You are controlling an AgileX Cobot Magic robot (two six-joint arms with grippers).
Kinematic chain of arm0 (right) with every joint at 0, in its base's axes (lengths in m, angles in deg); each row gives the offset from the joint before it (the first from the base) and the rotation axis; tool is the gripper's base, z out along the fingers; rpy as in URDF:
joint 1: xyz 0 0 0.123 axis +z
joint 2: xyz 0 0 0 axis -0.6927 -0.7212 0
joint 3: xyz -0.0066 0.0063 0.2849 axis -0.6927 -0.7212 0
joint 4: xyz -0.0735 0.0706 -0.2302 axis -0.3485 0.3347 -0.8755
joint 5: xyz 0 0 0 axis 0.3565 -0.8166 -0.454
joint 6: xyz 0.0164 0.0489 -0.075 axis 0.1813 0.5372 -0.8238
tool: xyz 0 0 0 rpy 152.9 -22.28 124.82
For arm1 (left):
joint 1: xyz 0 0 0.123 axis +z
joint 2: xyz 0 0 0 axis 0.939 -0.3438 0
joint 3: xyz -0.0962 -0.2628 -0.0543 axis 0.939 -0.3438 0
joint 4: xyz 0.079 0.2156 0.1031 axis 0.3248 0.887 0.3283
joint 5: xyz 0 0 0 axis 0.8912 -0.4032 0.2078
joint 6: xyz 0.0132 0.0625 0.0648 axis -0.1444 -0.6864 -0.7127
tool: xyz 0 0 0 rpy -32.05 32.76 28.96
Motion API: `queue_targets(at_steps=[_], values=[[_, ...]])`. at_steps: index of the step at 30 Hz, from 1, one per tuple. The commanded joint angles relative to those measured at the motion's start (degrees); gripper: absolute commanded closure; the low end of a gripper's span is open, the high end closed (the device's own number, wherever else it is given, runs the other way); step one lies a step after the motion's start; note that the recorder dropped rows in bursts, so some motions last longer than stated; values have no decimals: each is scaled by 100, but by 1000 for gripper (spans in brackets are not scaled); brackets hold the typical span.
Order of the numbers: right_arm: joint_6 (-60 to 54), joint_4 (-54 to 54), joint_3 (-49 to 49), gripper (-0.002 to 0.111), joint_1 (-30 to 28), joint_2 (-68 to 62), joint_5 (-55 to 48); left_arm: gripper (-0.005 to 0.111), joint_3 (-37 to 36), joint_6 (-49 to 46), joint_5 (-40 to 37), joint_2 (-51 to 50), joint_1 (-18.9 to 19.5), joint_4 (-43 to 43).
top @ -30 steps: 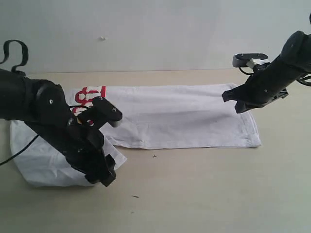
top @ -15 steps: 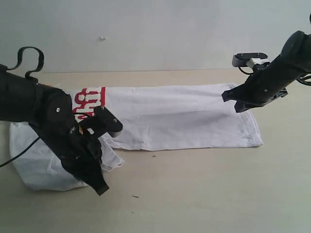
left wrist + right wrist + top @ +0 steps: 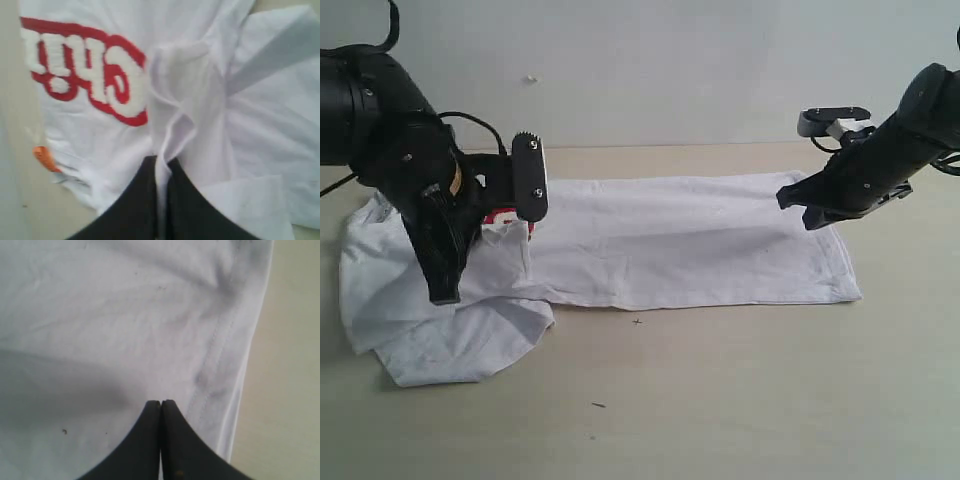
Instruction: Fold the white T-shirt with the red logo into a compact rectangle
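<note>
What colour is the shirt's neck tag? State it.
Orange; the neck tag shows best in the left wrist view.

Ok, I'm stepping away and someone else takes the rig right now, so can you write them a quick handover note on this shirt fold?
Left tool: shut on a pinch of the white T-shirt near the red logo.
Right tool: shut, holding nothing, over the hem end.
Shirt: lies on the table as a long band, collar end rumpled on the left arm's side.
Done: sides look folded in lengthwise.
To do: smooth the collar end, fold the band across into a compact rectangle.
</note>
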Motion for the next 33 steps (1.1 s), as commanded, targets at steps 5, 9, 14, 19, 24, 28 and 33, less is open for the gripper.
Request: queue_targets(at_steps=[5,9,14,19,24,28,33], values=[[-91,42,-7,108,3,53,93,71,42,16,1561,-485,52,2576],[-90,42,-7,108,3,44,105,49,42,16,1709,-829,126,3456],[-136,30,-7,108,3,44,158,48,42,495,1805,-1138,276,3983],[-136,30,-7,108,3,44,158,65,182,3578,1071,-1100,276,3836],[-132,30,-7,108,3,44,88,74,735,3280,599,-1100,716,963],[-132,30,-7,108,3,44,21,74,901,682,599,-1100,1270,-3059],[-132,42,-7,108,3,44,34,66,887,110,571,-1286,1440,-3885]])
